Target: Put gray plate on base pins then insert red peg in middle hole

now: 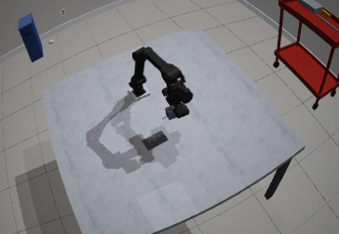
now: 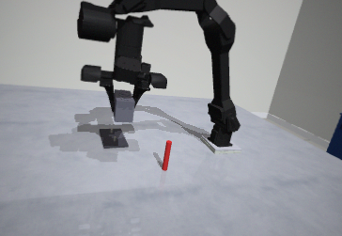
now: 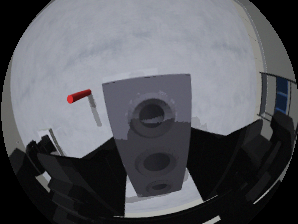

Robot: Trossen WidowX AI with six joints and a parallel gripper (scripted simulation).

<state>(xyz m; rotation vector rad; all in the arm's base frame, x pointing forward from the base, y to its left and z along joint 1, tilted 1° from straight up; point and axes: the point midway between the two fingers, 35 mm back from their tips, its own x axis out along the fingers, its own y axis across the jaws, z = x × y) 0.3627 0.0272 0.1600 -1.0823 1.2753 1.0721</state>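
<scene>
No legible writing on any item. The pincer [image 2: 124, 102] is clenched on the gray plate [image 2: 124, 108], holding it level in the air above the dark base [image 2: 114, 138]. The red peg [image 2: 166, 155] stands upright on the tabletop [image 2: 263, 185], near the base, apart from it.
</scene>
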